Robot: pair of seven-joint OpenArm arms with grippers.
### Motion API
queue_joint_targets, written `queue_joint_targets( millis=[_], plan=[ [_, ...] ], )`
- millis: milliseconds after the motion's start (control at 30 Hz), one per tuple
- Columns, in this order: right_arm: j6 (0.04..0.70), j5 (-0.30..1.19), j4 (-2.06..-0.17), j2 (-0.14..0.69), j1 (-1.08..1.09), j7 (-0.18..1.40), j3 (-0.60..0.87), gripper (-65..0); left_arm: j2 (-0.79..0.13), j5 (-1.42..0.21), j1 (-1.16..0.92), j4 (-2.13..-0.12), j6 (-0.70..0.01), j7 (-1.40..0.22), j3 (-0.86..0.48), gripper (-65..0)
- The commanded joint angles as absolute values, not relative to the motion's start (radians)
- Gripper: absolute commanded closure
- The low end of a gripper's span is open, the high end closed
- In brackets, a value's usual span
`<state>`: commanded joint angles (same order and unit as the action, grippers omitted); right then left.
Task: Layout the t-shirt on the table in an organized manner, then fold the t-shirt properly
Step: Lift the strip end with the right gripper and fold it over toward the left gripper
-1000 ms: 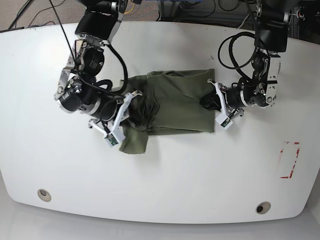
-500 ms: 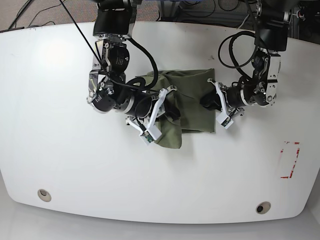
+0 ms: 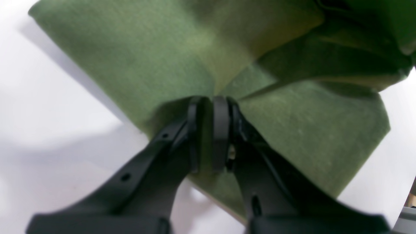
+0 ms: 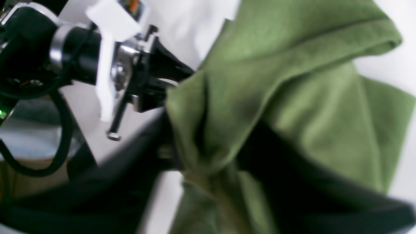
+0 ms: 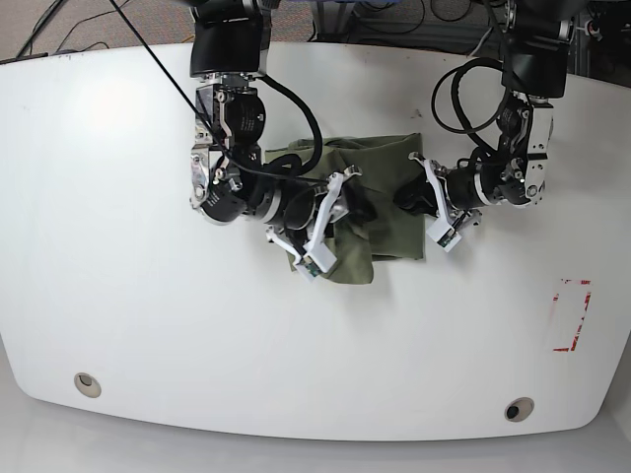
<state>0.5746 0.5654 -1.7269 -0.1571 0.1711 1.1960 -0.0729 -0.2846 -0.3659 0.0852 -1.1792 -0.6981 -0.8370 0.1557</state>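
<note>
Right hand (image 5: 347, 209) carried farther across t-shirt (image 5: 389, 197), clamped on fabric, left hand (image 3: 208, 107) pinching hem

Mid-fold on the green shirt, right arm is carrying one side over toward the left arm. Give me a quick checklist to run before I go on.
1. Left hand grip: ok. Its fingers are shut on the edge of the t-shirt.
2. Right hand grip: ok. Cloth bunches between its fingers in the right wrist view, which is blurred.
3. Folded layer flat: not ok. The carried part is bunched and draped, with deep creases.
4. Edges aligned: cannot tell. The right arm covers the near edge in the base view.
5. Gap between the hands: cannot tell. They are close over the shirt, and depth is unclear.
6. Shirt on the table: ok. It lies well inside the rim.
</note>
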Motion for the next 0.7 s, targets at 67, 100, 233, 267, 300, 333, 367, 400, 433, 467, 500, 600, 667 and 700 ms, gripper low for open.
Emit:
queue_joint_targets(
  millis=[67,100,233,267,300,333,367,400,433,467,500,600,667,700],
  plan=[
    [0.575,0.567,-1.732,-0.157,0.182,1.196,-0.101,-58.2,-0.285,-0.366,0.085,-1.179,-0.698,-0.835,0.156,-4.7],
    [0.575,0.567,-1.733,-0.157,0.186,1.196,-0.122,-63.7,-0.285,-0.366,0.085,-1.179,-0.698,-0.835,0.156,-4.7],
    [0.573,0.567,-1.733,-0.157,0.200,1.196,-0.136,-65.0,-0.271,-0.366,0.087,-1.179,-0.698,-0.835,0.156,-4.7],
    [0.573,0.567,-1.735,-0.157,0.200,1.196,-0.136,-65.0,-0.271,-0.366,0.087,-1.179,-0.698,-0.835,0.154,-4.7],
    [0.573,0.567,-1.742,-0.157,0.202,1.196,-0.136,-65.0,-0.271,-0.366,0.087,-1.179,-0.698,-0.835,0.154,-4.7],
    [0.573,0.564,-1.753,-0.157,0.202,1.196,-0.136,-65.0,-0.271,-0.366,0.088,-1.179,-0.698,-0.835,0.154,-4.7],
    [0.573,0.562,-1.762,-0.156,0.202,1.196,-0.136,-65.0,-0.271,-0.366,0.090,-1.182,-0.698,-0.837,0.154,-4.7],
    [0.575,0.562,-1.776,-0.139,0.202,1.196,-0.136,-65.0,-0.271,-0.366,0.090,-1.199,-0.698,-0.837,0.153,-4.7],
    [0.575,0.562,-1.790,-0.119,0.205,1.196,-0.136,-65.0,-0.271,-0.366,0.090,-1.230,-0.698,-0.840,0.148,-4.7],
    [0.575,0.565,-1.799,-0.104,0.209,1.196,-0.136,-65.0,-0.271,-0.366,0.088,-1.260,-0.698,-0.843,0.140,-4.7],
    [0.576,0.565,-1.807,-0.088,0.209,1.196,-0.136,-65.0,-0.271,-0.366,0.085,-1.287,-0.698,-0.845,0.134,-4.7],
    [0.582,0.565,-1.833,-0.018,0.208,1.198,-0.134,-65.0,-0.271,-0.366,0.090,-1.391,-0.698,-0.892,0.091,-4.9],
    [0.584,0.565,-1.834,0.013,0.205,1.198,-0.134,-65.0,-0.271,-0.366,0.091,-1.432,-0.698,-0.921,0.059,-4.9],
    [0.584,0.565,-1.834,0.024,0.200,1.198,-0.134,-65.0,-0.271,-0.366,0.094,-1.454,-0.698,-0.932,0.044,-4.9]
  ],
)
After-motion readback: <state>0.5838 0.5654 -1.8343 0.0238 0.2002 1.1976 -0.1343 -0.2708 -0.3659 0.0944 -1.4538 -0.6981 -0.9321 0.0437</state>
